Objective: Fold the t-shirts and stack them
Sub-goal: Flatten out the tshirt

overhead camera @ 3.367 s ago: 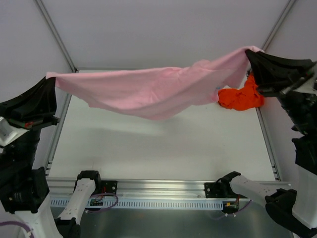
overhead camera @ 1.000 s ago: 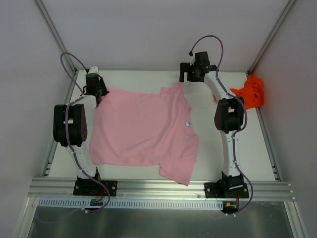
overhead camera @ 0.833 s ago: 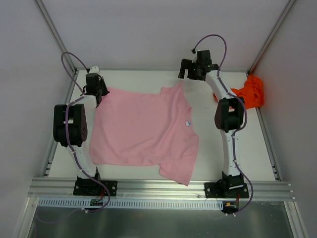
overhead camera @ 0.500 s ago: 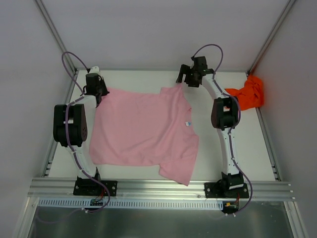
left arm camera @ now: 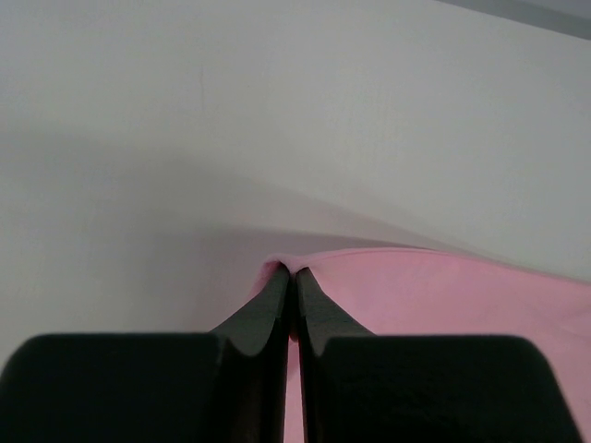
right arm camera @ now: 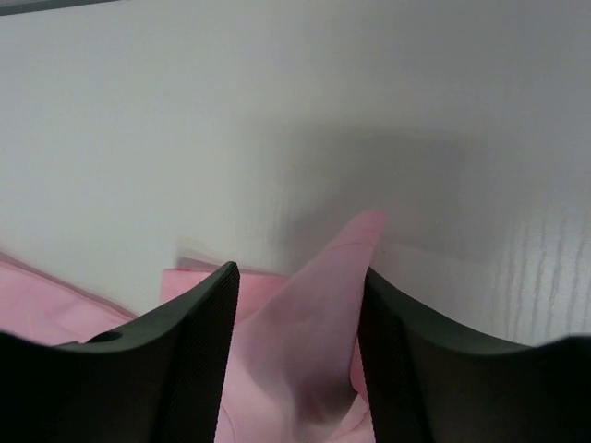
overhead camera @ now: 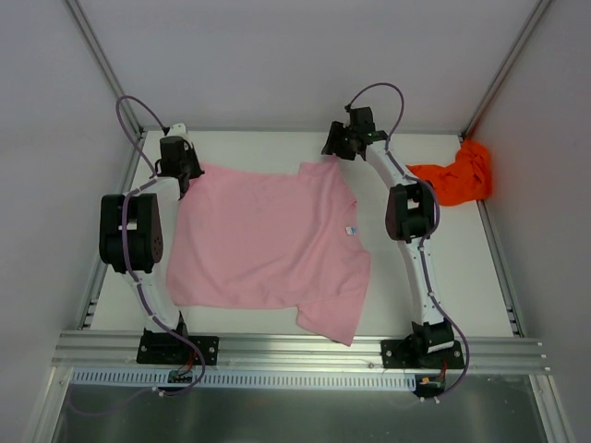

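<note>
The pale pink t-shirt (overhead camera: 268,240) lies spread flat on the white table (overhead camera: 462,268), its small neck label (overhead camera: 351,231) facing up. My left gripper (overhead camera: 187,173) is shut on the shirt's far left corner, and in the left wrist view pink cloth (left arm camera: 443,286) is pinched at the tips (left arm camera: 295,272). My right gripper (overhead camera: 334,153) sits low at the shirt's far right corner. It is open, and a raised fold of pink cloth (right arm camera: 319,305) stands between its fingers (right arm camera: 297,272). The orange-red t-shirt (overhead camera: 457,180) lies crumpled at the far right edge.
White enclosure walls with metal corner posts (overhead camera: 102,69) close in the back and sides. An aluminium rail (overhead camera: 295,351) with both arm bases runs along the near edge. The right arm's elbow (overhead camera: 411,212) stands between the two shirts.
The pink shirt, earlier stretched in the air between both grippers, now lies flat. Over the last second the right gripper shifted left onto the shirt's corner and its jaws narrowed. The left arm stayed still.
</note>
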Tool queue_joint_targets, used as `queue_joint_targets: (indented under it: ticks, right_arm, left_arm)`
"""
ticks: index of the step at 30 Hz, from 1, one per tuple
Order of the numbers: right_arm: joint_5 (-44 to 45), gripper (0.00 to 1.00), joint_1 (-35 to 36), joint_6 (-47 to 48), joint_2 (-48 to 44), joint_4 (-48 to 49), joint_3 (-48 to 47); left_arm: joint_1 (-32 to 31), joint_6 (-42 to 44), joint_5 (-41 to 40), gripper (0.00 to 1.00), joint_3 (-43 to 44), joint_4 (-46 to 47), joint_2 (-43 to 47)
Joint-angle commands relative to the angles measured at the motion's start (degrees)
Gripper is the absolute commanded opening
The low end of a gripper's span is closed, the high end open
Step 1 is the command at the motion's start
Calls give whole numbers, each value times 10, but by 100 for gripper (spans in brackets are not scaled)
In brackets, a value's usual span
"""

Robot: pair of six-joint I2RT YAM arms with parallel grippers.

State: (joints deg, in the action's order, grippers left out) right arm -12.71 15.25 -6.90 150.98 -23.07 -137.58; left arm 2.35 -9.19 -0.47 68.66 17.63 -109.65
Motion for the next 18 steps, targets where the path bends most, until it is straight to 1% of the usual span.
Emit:
queue_joint_targets:
  ticks: [1,2,3,4,5,6,7,10,16,18]
  right_arm:
    - [2,53,0,-8,6,11,-32]
    - [1,49,-1,-9,6,11,-32]
    - [0,42,-1,-8,7,13,-33]
    - [0,38,-1,-9,8,13,-33]
    - [0,28,-1,-11,8,14,-33]
    - [1,22,-2,-11,7,15,-32]
    - [1,12,-1,-8,7,18,-34]
    - [7,1,0,13,-1,31,-32]
    - [-42,1,1,93,-66,112,-16]
    - [-71,1,0,99,-85,157,-2]
  left_arm:
    - [4,16,4,0,27,14,-7]
    - [5,16,4,0,30,15,-9]
    - [4,16,4,0,31,14,-11]
    - [5,16,4,0,34,12,-13]
    - [5,17,4,0,37,11,-14]
    - [5,18,4,0,40,12,-14]
    - [5,20,4,0,41,11,-14]
    - [6,22,4,0,45,11,-14]
    - [14,20,41,0,48,19,-3]
    - [17,23,66,0,46,27,5]
